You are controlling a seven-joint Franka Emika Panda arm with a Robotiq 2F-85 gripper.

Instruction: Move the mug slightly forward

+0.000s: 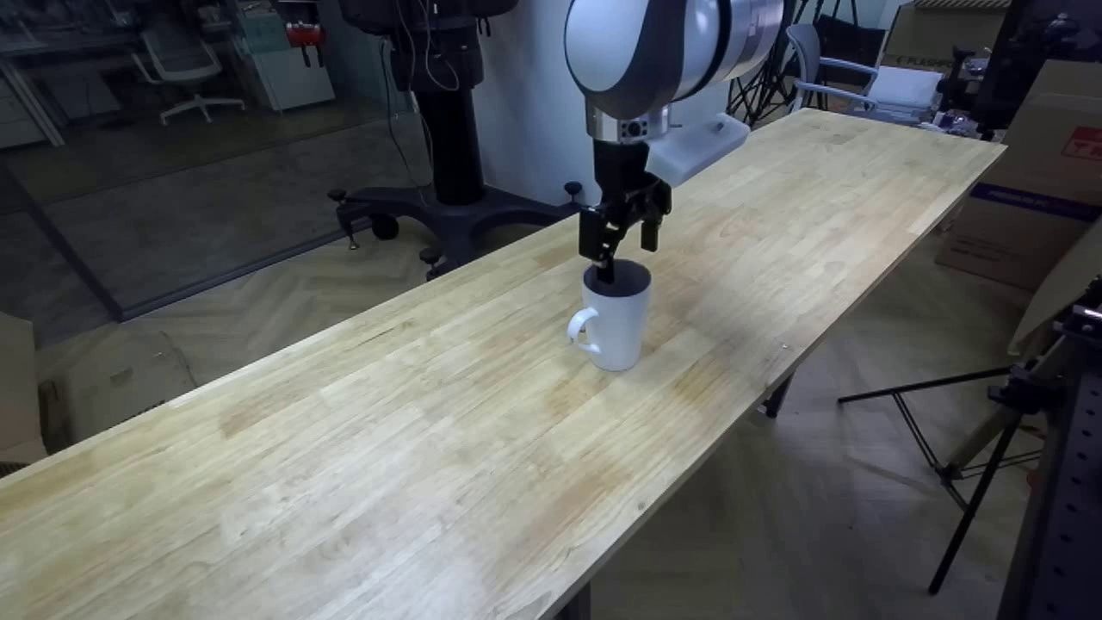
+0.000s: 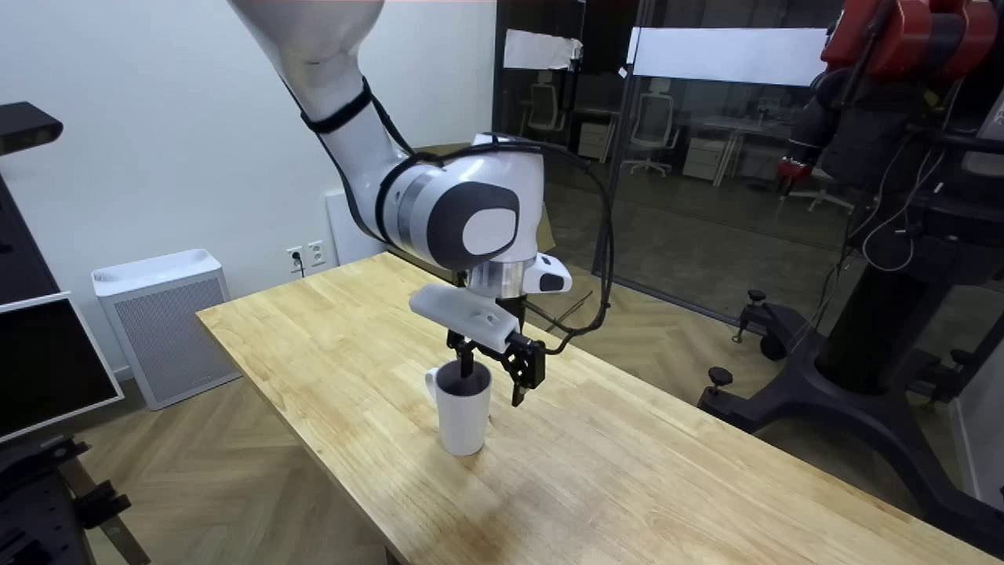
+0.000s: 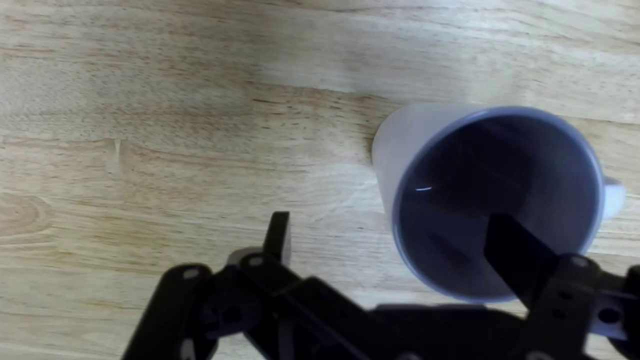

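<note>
One mug (image 1: 622, 336) upright between long edges of the desk (image 1: 387, 465) — hand (image 2: 492, 388) spread wide, one finger (image 3: 520, 255) inside, nothing gripped; reach looks done, grip and forward nudge pending.

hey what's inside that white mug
In the wrist view, one finger of the hand is at the mouth of the white mug, depth unclear, hiding part of the dark interior. A bright streak shows inside. Whether anything lies deeper in shadow, I can't tell.
</note>
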